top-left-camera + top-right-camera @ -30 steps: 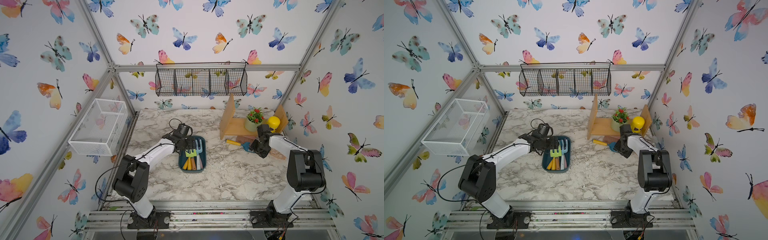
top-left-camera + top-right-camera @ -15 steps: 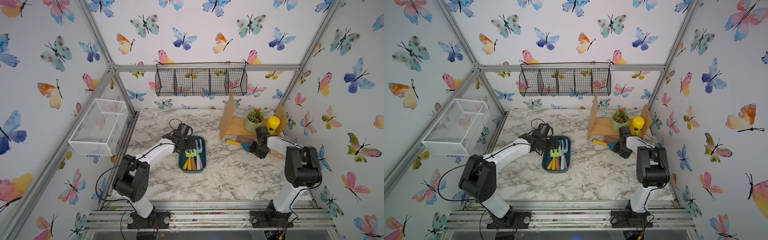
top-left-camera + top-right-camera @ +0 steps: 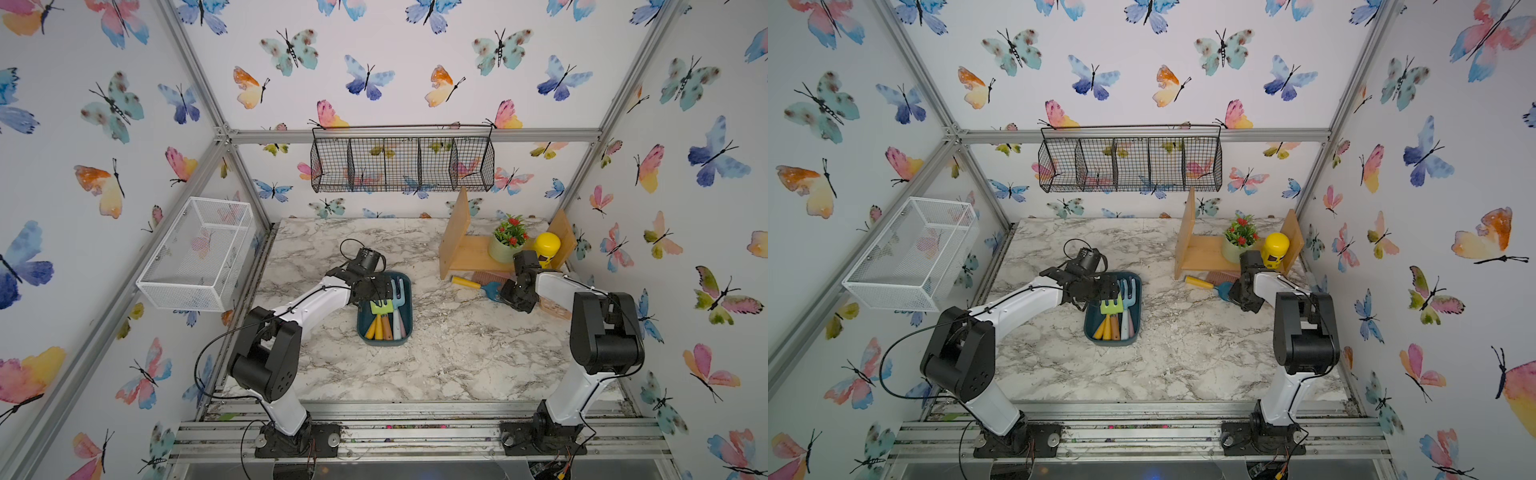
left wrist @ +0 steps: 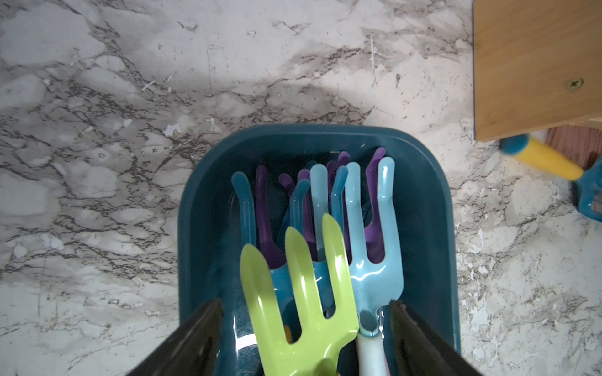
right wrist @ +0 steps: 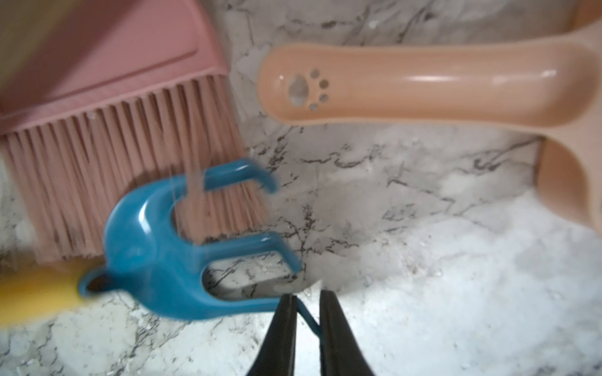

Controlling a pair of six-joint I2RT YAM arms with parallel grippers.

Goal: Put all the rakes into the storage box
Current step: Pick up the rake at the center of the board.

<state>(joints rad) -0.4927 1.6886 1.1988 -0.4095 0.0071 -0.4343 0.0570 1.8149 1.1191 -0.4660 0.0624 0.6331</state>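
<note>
The storage box (image 3: 408, 307) is teal, the rake (image 5: 156, 260) blue

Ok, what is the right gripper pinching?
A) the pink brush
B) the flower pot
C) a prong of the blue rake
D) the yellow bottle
C: in the right wrist view the right gripper has its jaws almost together, with one thin blue prong of the rake caught between them.

Rake (image 5: 146, 250) blurred – yellow handle cut off at edge; brush (image 5: 97, 162) top cropped; dustpan (image 5: 423, 88) body out of frame.
</note>
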